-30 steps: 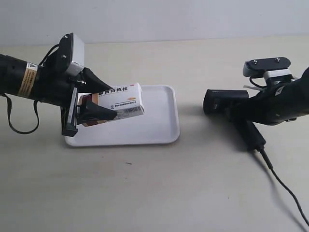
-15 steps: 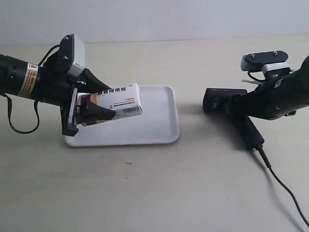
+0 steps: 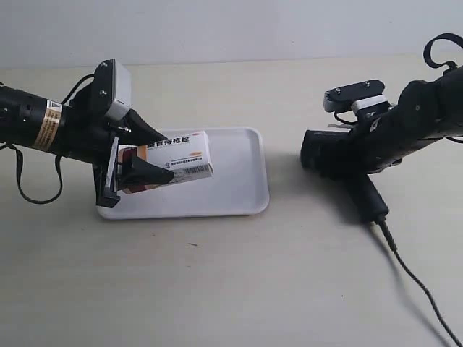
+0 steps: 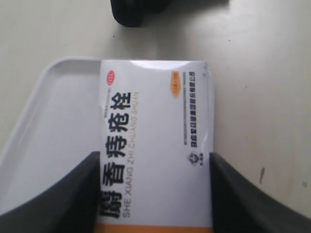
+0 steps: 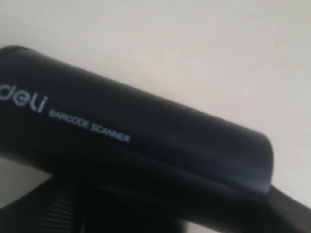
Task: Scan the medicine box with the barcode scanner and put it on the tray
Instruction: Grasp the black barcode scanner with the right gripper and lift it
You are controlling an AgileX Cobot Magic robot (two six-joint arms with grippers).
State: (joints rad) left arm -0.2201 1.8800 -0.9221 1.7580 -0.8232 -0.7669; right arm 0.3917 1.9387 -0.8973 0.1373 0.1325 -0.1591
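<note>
The medicine box (image 3: 169, 160) is a small flat white carton with large dark Chinese lettering, a line of Latin letters beside it, a small red mark near one corner and an orange band at the end nearest the wrist. In the exterior view a barcode shows on its long side, and the gripped end looks dark red. The left gripper (image 4: 153, 194) has its fingers (image 4: 73, 191) closed against the two long sides of the box, holding it above the tray (image 3: 239, 189), tilted slightly, with its free end over the tray's middle.

The tray is a shallow white rounded-square dish with a raised rim, resting on the pale tabletop (image 3: 217, 289). Nothing can be seen lying in it; the box hangs above its floor.

Well apart from the tray, the barcode scanner (image 3: 333, 155) is black, its boxy head facing the tray and its handle angling down to a black cable (image 3: 416, 278) that trails over the tabletop. The right arm covers the scanner's body. The right wrist view is filled by the scanner's lettered head (image 5: 131, 145), and whether those fingers grip it cannot be told.
</note>
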